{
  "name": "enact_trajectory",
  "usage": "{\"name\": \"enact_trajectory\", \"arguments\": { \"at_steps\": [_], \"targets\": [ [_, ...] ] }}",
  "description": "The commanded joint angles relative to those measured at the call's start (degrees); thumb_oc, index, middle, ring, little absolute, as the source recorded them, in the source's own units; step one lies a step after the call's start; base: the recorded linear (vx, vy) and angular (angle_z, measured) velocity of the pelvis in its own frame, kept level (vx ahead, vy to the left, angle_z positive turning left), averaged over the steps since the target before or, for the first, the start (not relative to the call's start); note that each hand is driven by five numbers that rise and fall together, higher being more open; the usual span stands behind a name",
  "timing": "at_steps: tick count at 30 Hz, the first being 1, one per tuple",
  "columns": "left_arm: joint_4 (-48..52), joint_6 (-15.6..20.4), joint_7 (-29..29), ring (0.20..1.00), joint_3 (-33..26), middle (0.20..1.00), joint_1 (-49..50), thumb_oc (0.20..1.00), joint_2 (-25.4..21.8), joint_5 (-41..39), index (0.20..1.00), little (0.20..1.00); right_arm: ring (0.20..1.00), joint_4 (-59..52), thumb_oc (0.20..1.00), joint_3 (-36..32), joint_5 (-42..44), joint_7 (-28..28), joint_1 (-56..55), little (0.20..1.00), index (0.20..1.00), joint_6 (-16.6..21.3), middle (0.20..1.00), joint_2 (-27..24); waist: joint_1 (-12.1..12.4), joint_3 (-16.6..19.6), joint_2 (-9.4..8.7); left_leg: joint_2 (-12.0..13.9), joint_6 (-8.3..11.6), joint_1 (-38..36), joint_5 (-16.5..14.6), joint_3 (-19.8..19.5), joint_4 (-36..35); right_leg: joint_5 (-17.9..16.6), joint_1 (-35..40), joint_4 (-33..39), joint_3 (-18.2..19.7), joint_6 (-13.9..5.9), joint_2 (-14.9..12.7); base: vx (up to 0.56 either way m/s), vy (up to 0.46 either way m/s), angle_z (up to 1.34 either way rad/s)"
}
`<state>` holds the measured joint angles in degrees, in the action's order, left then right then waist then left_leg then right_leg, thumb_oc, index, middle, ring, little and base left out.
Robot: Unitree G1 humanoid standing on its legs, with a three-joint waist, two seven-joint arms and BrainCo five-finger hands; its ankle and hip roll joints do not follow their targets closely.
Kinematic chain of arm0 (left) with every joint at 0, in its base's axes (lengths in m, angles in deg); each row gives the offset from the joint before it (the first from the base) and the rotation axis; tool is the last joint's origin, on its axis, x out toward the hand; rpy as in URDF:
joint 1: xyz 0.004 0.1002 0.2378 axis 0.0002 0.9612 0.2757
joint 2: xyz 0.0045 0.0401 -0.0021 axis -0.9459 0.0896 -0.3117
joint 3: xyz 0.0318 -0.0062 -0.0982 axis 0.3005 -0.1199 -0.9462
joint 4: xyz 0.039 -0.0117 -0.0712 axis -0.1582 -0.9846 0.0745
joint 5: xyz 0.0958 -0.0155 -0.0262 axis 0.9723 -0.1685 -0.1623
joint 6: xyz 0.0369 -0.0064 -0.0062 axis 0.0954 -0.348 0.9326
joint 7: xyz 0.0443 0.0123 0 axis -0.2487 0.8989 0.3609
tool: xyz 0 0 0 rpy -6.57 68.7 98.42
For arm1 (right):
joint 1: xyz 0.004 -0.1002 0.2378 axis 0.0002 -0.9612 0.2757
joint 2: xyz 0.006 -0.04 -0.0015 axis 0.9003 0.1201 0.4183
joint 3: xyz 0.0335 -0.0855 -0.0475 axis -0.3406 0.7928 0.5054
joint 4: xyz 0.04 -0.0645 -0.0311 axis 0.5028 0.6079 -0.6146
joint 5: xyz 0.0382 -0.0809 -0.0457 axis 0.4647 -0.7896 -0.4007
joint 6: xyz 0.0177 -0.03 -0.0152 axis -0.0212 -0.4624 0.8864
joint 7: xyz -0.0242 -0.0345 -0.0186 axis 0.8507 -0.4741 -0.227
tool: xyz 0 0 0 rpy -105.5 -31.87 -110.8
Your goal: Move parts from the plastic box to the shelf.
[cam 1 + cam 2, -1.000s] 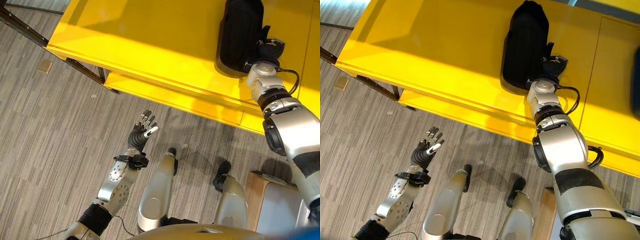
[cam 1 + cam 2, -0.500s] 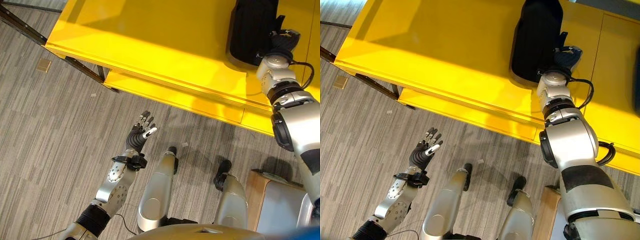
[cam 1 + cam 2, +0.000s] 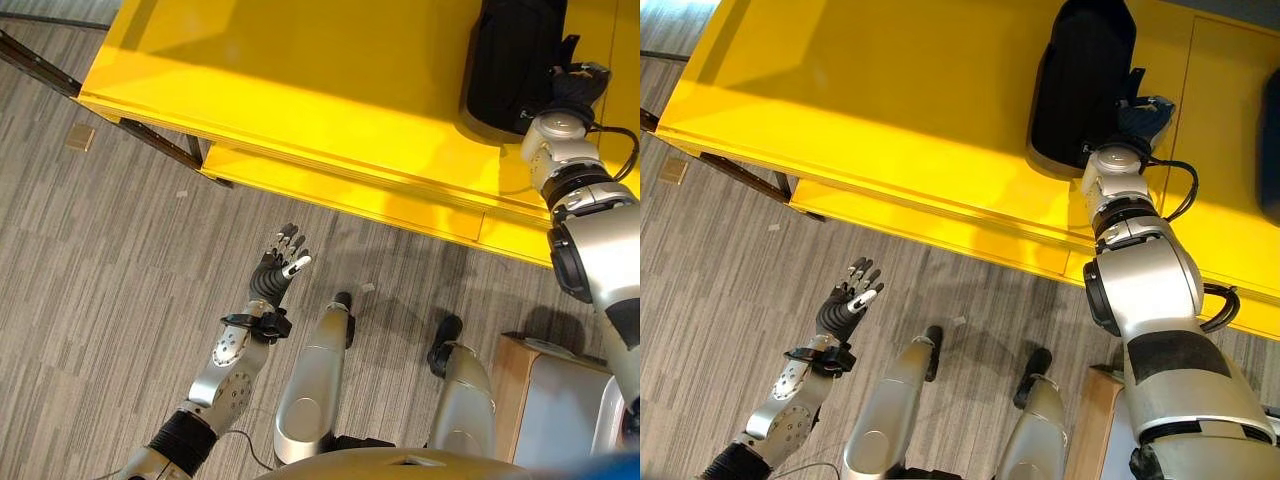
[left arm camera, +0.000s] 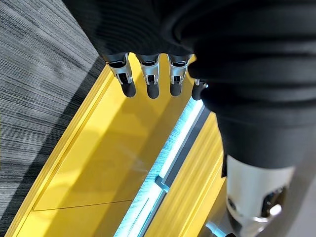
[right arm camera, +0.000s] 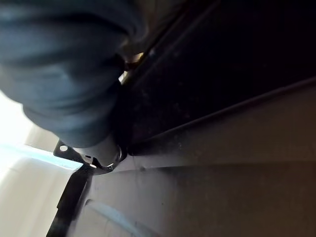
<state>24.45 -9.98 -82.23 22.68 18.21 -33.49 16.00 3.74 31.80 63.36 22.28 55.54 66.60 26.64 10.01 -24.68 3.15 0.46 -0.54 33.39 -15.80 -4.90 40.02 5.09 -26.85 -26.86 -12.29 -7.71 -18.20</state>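
**Black part on yellow shelf, right robot hand against it**

Eye views: the black part (image 3: 512,60) lies on the yellow shelf (image 3: 300,80); the right robot hand (image 3: 1137,112) sits at its edge, grip state cannot be told. The left robot hand (image 3: 281,266) hangs released over the grey striped floor (image 3: 90,260).

Left wrist view: straight fingers (image 4: 148,81) above a lower yellow shelf board (image 4: 103,163).

Right wrist view: dark surfaces close up, grip unreadable.

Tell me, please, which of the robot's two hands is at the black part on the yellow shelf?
The right hand, against the black part on the yellow shelf; the left hand hangs open over the floor.
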Motion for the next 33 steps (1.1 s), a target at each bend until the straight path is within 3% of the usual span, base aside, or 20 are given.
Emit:
{"name": "enact_trajectory", "arguments": {
  "at_steps": [1,6,7,8,9,26,33],
  "targets": [
    [8.15,3.12,-0.81,1.000,-0.44,1.000,0.11,1.000,-3.83,-0.43,1.000,1.000,0.200,-1.11,0.200,2.70,-2.19,-0.59,7.52,0.200,0.200,2.71,0.200,-3.79,1.32,-0.12,-0.99,1.48,2.39,2.66,2.39,-3.38,0.80,0.03,2.27,-4.76,3.77,-0.43,-1.73,0.00,0.000,0.00],
    [8.46,3.12,-1.18,1.000,-0.33,1.000,0.68,1.000,-4.11,-0.75,1.000,1.000,0.200,-1.19,0.200,3.58,-3.37,-0.87,8.02,0.200,0.200,2.60,0.200,-3.85,1.26,-0.07,-1.03,1.50,2.38,2.80,2.42,-3.41,0.80,-0.04,2.04,-4.64,3.89,-0.51,-1.70,0.00,0.000,0.00],
    [8.41,3.16,-1.14,1.000,-0.33,1.000,0.70,1.000,-4.18,-0.77,1.000,1.000,0.253,-1.33,0.253,3.69,-3.56,-1.05,8.19,0.253,0.253,2.65,0.253,-3.85,1.24,-0.09,-0.98,1.45,2.41,2.80,2.46,-3.39,0.80,0.02,2.05,-4.81,3.90,-0.50,-1.68,0.00,0.000,0.00],
    [8.41,3.16,-1.14,1.000,-0.33,1.000,0.70,1.000,-4.17,-0.77,1.000,1.000,0.498,-1.33,0.498,3.69,-3.56,-1.06,8.20,0.498,0.498,2.65,0.498,-3.85,1.23,-0.09,-0.98,1.45,2.41,2.80,2.45,-3.39,0.81,0.03,2.04,-4.82,3.90,-0.50,-1.69,0.00,0.000,0.00],
    [8.25,3.09,-1.10,1.000,-0.32,1.000,0.65,1.000,-4.20,-0.79,1.000,1.000,1.000,-1.48,1.000,3.47,-3.34,-1.20,8.33,1.000,1.000,2.85,1.000,-3.76,1.15,-0.11,-0.99,1.41,2.45,2.93,2.41,-3.36,0.94,0.05,1.91,-4.91,3.99,-0.55,-1.68,0.00,0.000,0.00],
    [6.74,4.43,-0.64,1.000,-1.87,1.000,1.57,1.000,-3.44,-2.05,1.000,1.000,1.000,-10.60,1.000,1.08,-4.05,-5.55,6.23,1.000,1.000,6.90,1.000,-1.93,-0.67,0.13,-1.69,2.44,3.13,1.65,2.57,-3.02,0.37,0.20,2.10,-5.15,4.69,-0.52,-1.20,0.00,-0.003,-0.01],
    [5.41,4.44,-0.63,1.000,-3.57,1.000,2.51,1.000,-2.47,-1.97,1.000,1.000,1.000,-28.06,1.000,-1.64,-11.19,-8.50,-0.63,1.000,1.000,8.12,1.000,-0.42,-2.12,-0.13,-2.00,3.21,3.79,0.28,3.47,-2.49,-1.03,0.09,2.65,-4.84,5.22,-0.17,-0.78,-0.02,-0.015,-0.10]
  ]
}}
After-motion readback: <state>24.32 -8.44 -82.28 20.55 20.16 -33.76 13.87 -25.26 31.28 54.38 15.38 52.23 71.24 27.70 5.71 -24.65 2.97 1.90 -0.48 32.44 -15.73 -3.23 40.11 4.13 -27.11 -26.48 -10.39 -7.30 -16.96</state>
